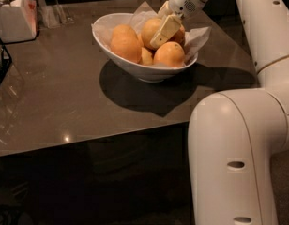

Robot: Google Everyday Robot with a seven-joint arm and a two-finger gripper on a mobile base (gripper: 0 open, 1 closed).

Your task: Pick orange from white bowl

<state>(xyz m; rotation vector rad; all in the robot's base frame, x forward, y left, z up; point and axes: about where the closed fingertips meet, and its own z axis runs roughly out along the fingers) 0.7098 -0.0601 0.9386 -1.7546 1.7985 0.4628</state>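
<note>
Camera view: the gripper (159, 32) is down inside the white bowl (143, 72), which stands at the far side of the table (60, 97). It presses against the orange (148, 28) at the far middle of the pile. I cannot tell whether the claw is apart or closed. The step appears to be the grasp; the next move probably needs a firm hold, then a straight lift.

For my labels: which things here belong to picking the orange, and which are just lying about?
Job: the white bowl; the orange in it; the gripper, against that orange.
Lying about: the other fruits; the white container, far left on the table.
</note>
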